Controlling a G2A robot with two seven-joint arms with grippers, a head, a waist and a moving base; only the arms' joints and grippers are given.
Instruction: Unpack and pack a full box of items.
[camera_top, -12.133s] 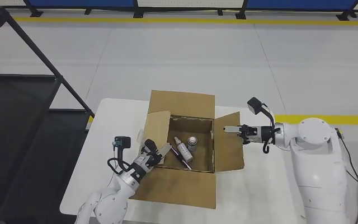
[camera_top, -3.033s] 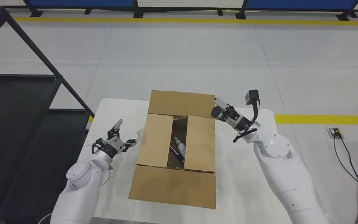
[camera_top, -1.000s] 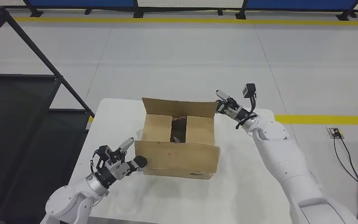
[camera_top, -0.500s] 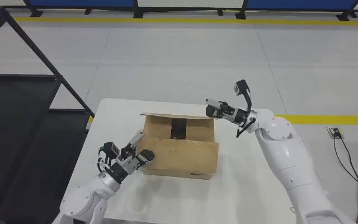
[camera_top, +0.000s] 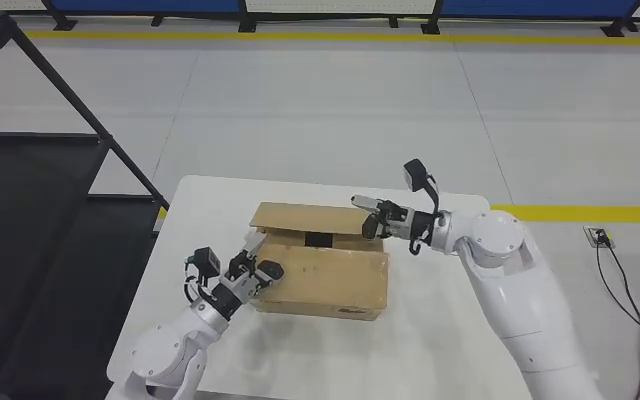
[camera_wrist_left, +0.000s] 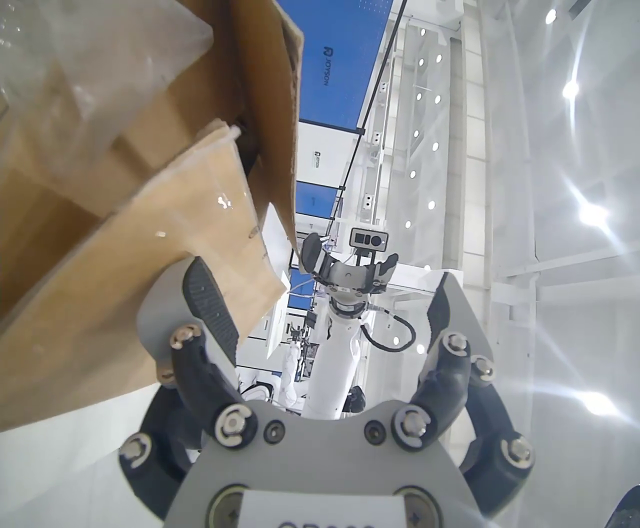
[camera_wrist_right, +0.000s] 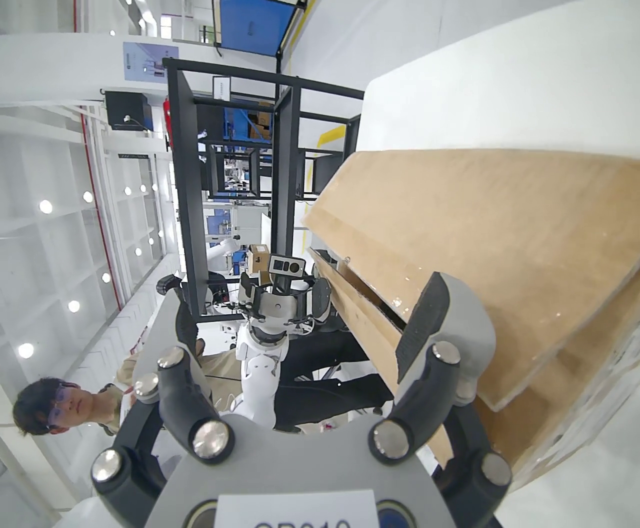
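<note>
Cardboard box (camera_top: 320, 262) sits mid-table on the white table (camera_top: 440, 330), its long flaps folded down over the top. A small dark gap (camera_top: 320, 238) is left between the flaps near the far edge. In the left wrist view, clear tape shows on the box (camera_wrist_left: 125, 280).

Left gripper (camera_top: 262, 272) is at the box's near left corner, fingers spread apart and holding nothing. In its wrist view the left gripper (camera_wrist_left: 325, 305) has one pad (camera_wrist_left: 207, 300) close against a flap's edge; contact cannot be told.

Right gripper (camera_top: 364, 212) is at the far right top edge, also spread wide. In its wrist view the right gripper (camera_wrist_right: 305, 320) has one finger (camera_wrist_right: 430, 320) lying alongside the box's (camera_wrist_right: 475, 225) flap edge, the other well clear.
</note>
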